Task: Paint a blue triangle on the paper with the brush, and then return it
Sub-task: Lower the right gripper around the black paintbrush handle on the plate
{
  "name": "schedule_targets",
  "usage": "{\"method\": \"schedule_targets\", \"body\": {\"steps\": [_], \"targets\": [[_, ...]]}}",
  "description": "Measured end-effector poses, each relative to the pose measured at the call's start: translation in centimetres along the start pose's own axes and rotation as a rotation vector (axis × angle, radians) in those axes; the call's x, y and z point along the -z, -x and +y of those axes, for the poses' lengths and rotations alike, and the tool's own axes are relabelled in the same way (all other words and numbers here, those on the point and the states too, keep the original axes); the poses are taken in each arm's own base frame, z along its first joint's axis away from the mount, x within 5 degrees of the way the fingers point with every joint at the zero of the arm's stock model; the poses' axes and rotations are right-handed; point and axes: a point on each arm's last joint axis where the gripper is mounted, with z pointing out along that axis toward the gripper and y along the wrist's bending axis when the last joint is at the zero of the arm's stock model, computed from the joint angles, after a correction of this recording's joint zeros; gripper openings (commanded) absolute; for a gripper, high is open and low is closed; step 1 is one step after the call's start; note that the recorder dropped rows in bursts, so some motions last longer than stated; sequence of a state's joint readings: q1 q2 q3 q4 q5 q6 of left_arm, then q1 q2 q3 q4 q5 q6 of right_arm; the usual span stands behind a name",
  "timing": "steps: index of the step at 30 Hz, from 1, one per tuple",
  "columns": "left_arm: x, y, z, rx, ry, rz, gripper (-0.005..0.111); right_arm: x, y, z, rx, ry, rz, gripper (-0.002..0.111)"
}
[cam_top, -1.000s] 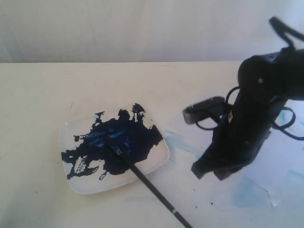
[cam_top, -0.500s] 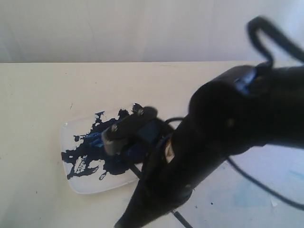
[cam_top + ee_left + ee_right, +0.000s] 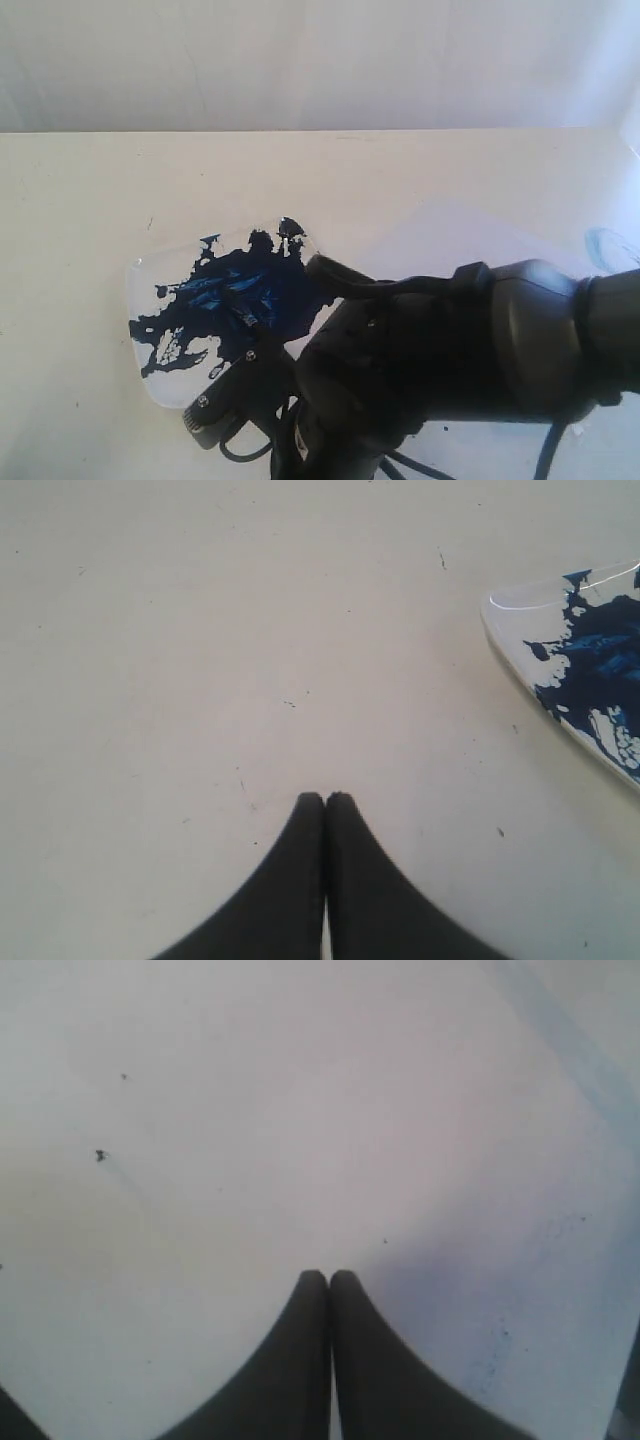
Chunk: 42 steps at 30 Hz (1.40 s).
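Worktop lies matte and open around my left fingers, pressed together holding nothing like my right fingers, up to the rim of the glossy, paint-smeared square plate.

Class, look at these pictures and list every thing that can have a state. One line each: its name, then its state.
left gripper: shut, empty, over the bare table.
right gripper: shut, empty, over the table.
brush: unheld, tip lying in the paint; handle hidden by the right arm.
plate: flat on the table, smeared dark blue.
paper: lying flat, partly hidden by the right arm.
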State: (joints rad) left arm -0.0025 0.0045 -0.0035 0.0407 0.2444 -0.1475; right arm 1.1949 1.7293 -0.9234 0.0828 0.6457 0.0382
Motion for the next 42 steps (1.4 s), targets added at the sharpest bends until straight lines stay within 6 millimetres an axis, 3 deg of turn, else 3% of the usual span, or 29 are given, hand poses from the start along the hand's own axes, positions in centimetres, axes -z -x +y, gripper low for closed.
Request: {"method": "schedule_targets", "body": {"steps": [8, 19, 30, 42], "targets": [[0.0, 0.0, 0.0, 0.0, 0.0, 0.0, 0.0, -0.5, -0.1, -1.5, -0.006, -0.165, 0.027, 0.0], [0.0, 0.0, 0.0, 0.0, 0.0, 0.0, 0.0, -0.5, -0.2, -4.8, -0.102, -0.217, 0.043, 0.0], [0.0, 0.0, 0.0, 0.0, 0.0, 0.0, 0.0, -0.1, -0.4, -9.2, -0.184, -0.273, 0.021, 0.0], [0.0, 0.0, 0.0, 0.0, 0.0, 0.0, 0.0, 0.5, -0.2, -14.0, -0.299, -0.309, -0.12, 0.0]]}}
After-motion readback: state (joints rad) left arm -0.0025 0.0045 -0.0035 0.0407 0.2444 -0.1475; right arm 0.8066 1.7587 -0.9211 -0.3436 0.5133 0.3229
